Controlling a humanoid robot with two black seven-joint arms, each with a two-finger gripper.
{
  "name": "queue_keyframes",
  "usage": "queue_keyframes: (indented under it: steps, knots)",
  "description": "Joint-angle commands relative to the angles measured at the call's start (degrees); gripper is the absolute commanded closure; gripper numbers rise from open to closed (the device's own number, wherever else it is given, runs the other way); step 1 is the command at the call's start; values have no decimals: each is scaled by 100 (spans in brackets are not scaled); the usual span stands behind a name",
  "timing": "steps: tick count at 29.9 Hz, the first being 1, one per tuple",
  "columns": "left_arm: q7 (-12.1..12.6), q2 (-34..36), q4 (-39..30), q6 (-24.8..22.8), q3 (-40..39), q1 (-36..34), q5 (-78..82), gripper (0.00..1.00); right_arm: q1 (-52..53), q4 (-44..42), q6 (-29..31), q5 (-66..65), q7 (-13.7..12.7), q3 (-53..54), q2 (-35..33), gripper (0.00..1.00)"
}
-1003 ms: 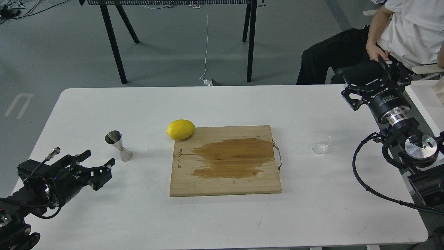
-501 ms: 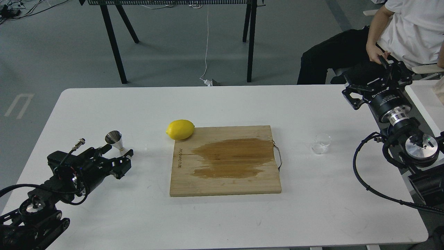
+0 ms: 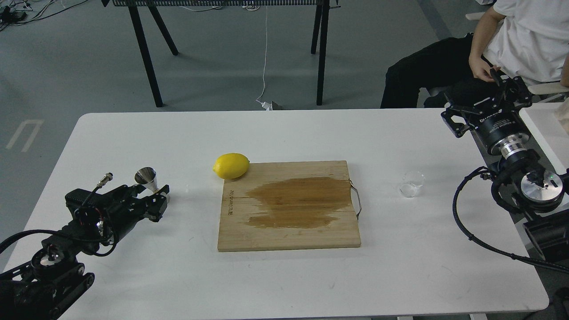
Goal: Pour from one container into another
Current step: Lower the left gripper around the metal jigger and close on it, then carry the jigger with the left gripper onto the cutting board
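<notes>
The steel jigger (image 3: 146, 176) stands upright near the table's left side. My left gripper (image 3: 153, 198) is open, its fingers reaching in on either side of the jigger's lower cone, which they partly hide; I cannot tell whether they touch it. The small clear glass cup (image 3: 411, 183) stands on the table to the right of the cutting board. My right gripper (image 3: 482, 93) hangs open above the table's far right corner, well behind and to the right of the cup, with nothing in it.
A wooden cutting board (image 3: 289, 235) with a wet stain lies at the table's middle. A lemon (image 3: 231, 165) rests at its far left corner. A seated person (image 3: 511, 40) is just behind my right gripper. The white table (image 3: 284, 133) ends close by on the right.
My left arm swung forward and right from the table's left edge until its fingers came around the jigger's base. My right gripper drifted slightly right. Cup, lemon and board stayed still.
</notes>
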Motion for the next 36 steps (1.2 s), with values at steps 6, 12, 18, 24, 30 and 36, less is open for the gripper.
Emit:
queue_keyframes:
  steps: [6,12,18,24,30,36]
  knots:
    - [-11,-13,5,-1,0,-24,0,70,-8,3,0,0,-1,23,-13,0]
    - [7,-4,84,-9,-9,-50,0,89,1,3,0,0,-1,23,-4,0]
    - [-28,57,-12,61,-44,-234,0,91,1,3,0,0,0,23,-12,0]
    - [7,400,-609,158,-35,-831,0,91,9,12,0,0,0,32,-48,0]
    - [121,286,-1172,-448,-9,-1455,0,92,-26,29,0,9,0,137,-170,0]
    - [209,-320,-1190,-783,411,-2185,0,94,-122,12,0,26,26,558,-303,0]
